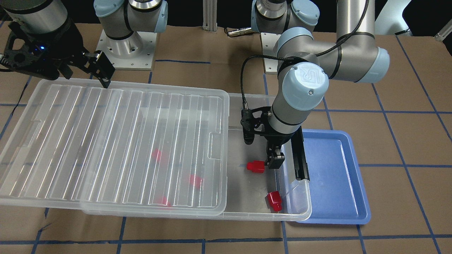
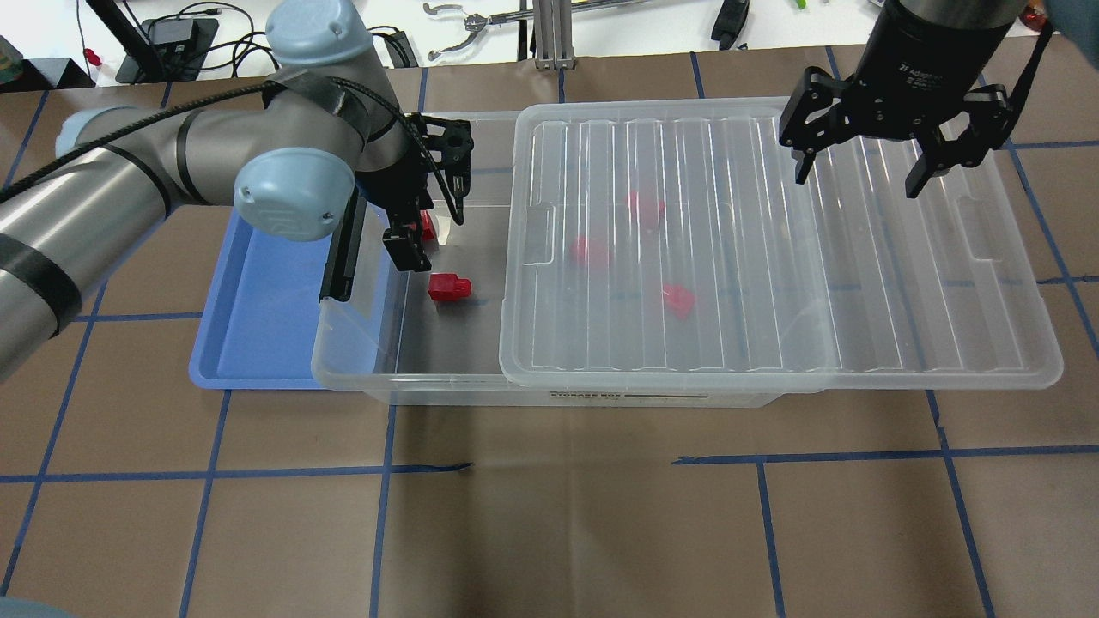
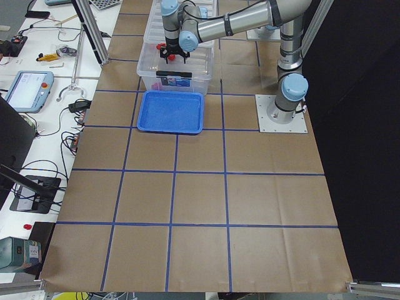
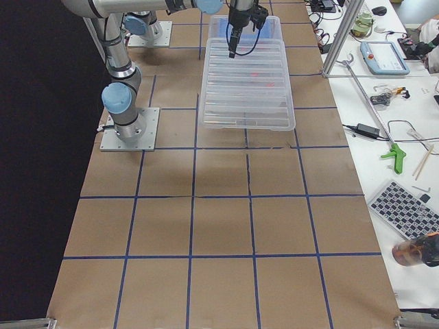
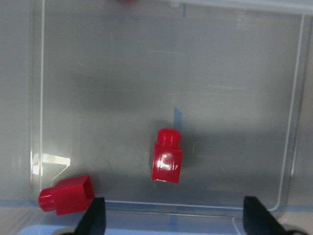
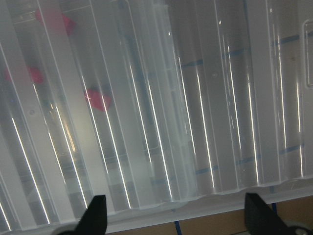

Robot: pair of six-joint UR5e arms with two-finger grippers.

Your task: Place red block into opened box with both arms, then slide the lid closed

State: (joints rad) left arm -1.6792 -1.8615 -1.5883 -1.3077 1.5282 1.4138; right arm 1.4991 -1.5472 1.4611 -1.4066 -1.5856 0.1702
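Red block (image 5: 166, 162): lies flat on the floor of the box (image 2: 429, 386), in the uncovered end, round stub pointing toward the lid (image 2: 773, 283).
Left claw (image 5: 174, 219): spread wide, gripping nothing; hangs above the uncovered end, red block below and just ahead of the tips, roughly centred between them, apart from both.
Second block (image 5: 66, 194): lies near one tip of the left claw, close to the box's end wall.
Right claw (image 2: 863, 176): spread, empty, above the overhanging end of the lid.
Lid: covers most of the box, juts out past its end on the robot's right; blurred blocks (image 2: 592, 251) beneath, three.
Tray (image 2: 258, 335): blue, at the box's uncovered end.
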